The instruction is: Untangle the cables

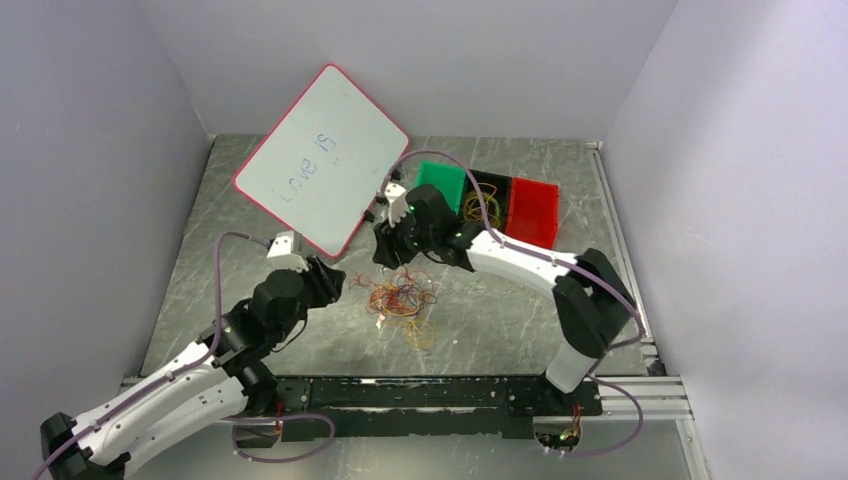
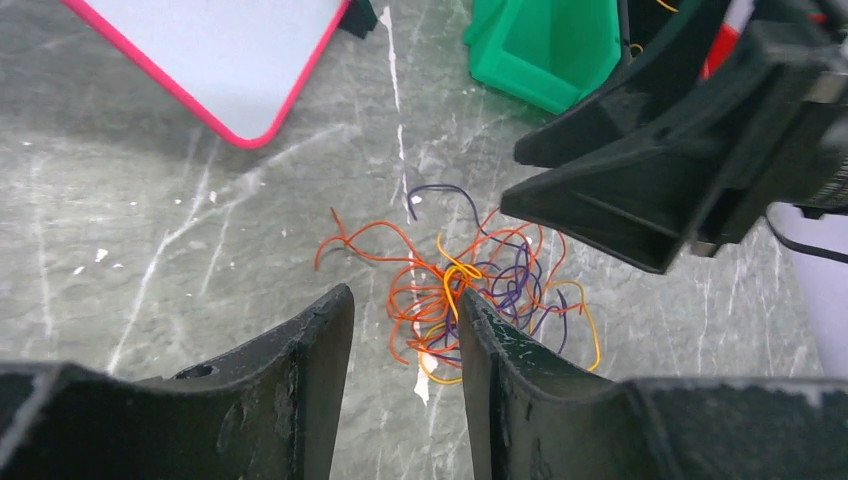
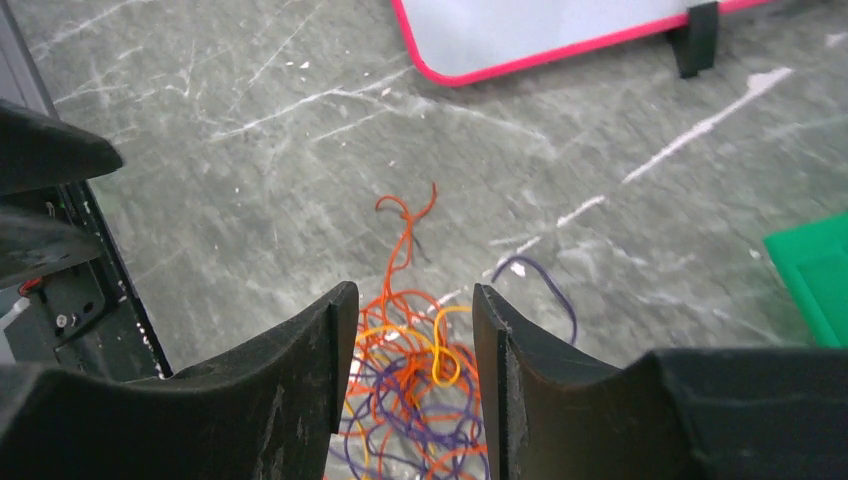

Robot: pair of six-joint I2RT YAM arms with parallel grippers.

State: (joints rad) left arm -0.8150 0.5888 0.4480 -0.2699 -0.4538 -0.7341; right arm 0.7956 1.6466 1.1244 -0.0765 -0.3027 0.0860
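Note:
The cables [image 1: 402,297] lie in one tangled bunch of thin orange, yellow and purple loops on the grey marbled table [image 1: 520,320]. My left gripper [image 1: 335,281] stands just left of the bunch. In the left wrist view it [image 2: 405,294] is open, with bare table between its fingers and the cables [image 2: 440,300] just past the tips; a yellow loop lies beyond the right finger. My right gripper [image 1: 386,256] hovers over the far side of the bunch. The right wrist view shows it [image 3: 412,292] open above the cables [image 3: 400,375], holding nothing.
A pink-rimmed whiteboard [image 1: 320,160] leans at the back left. Green [image 1: 443,183], black [image 1: 490,197] and red [image 1: 533,210] bins stand in a row at the back right, with some wires in the black one. A black rail [image 1: 430,392] runs along the near edge.

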